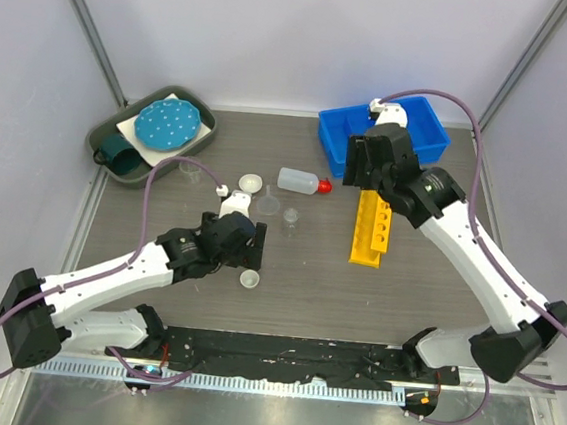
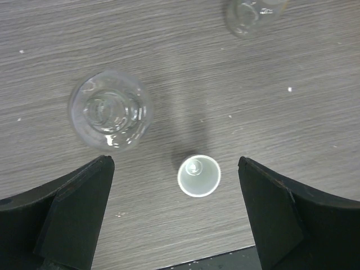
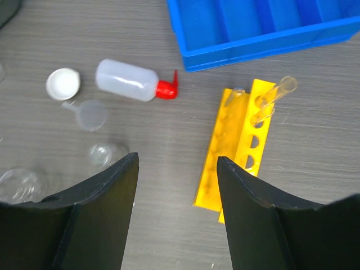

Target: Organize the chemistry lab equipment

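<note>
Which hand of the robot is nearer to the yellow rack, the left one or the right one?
Right. The right hand is open, close by the far end of the rack. The left hand is far off to the rack's left, open over a small white dish.

Red-capped bottle (image 1: 302, 181): one;
Yellow rack (image 1: 373, 226): one;
Blue bin (image 1: 433, 145): one;
White dishes (image 1: 253, 183): two;
Funnel (image 1: 269, 206): one;
Tube (image 3: 284, 87): one;
Glass vessels (image 1: 291, 216): three;
Tray (image 1: 105, 140): one

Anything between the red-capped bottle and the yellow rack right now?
Nothing. It's bare tabletop between the red-capped bottle and the yellow rack. This is clearest in the right wrist view, and the top view agrees.
</note>
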